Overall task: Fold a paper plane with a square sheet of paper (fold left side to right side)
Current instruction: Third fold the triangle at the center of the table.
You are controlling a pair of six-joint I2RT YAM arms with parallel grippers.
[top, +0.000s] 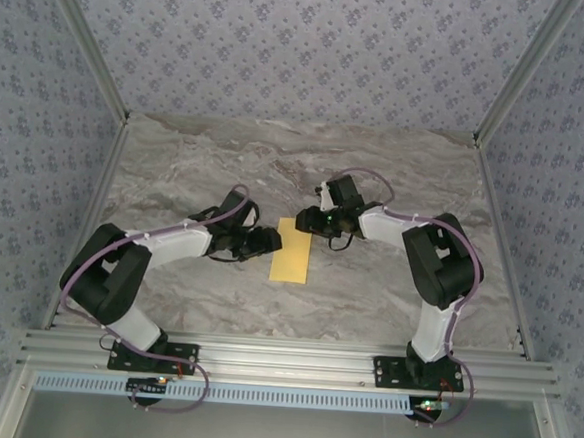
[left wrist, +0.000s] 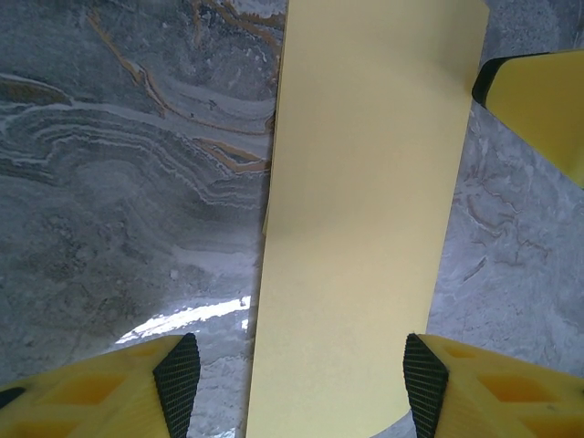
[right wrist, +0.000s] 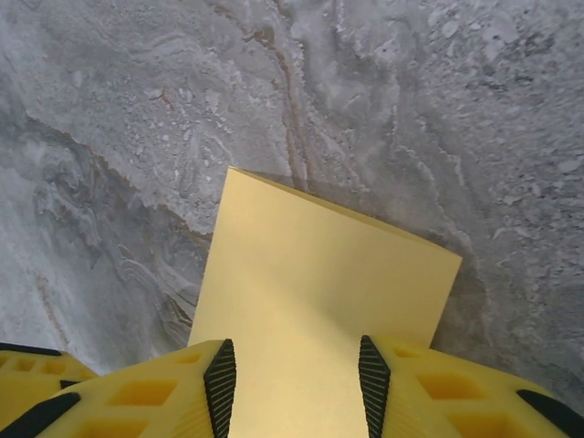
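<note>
Claws: left claw (top: 270, 240) open, astride the paper (top: 291, 251) at its 9 o'clock edge; right claw (top: 307, 220) at 12 o'clock, jaws either side of the far end, not pinching. Lies as a narrow strip, seemingly folded in half, midway across the table (top: 395, 176). Risks, biggest first: dragging the whole strip if one side pulls alone; layers springing apart; a crooked crease.

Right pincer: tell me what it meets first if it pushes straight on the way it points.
The yellow paper, most likely: it lies directly ahead of the right pincer, whose jaws stand apart. Past the paper's far edge comes the bare marble table. How high the pincer sits above the paper is unclear.
</note>
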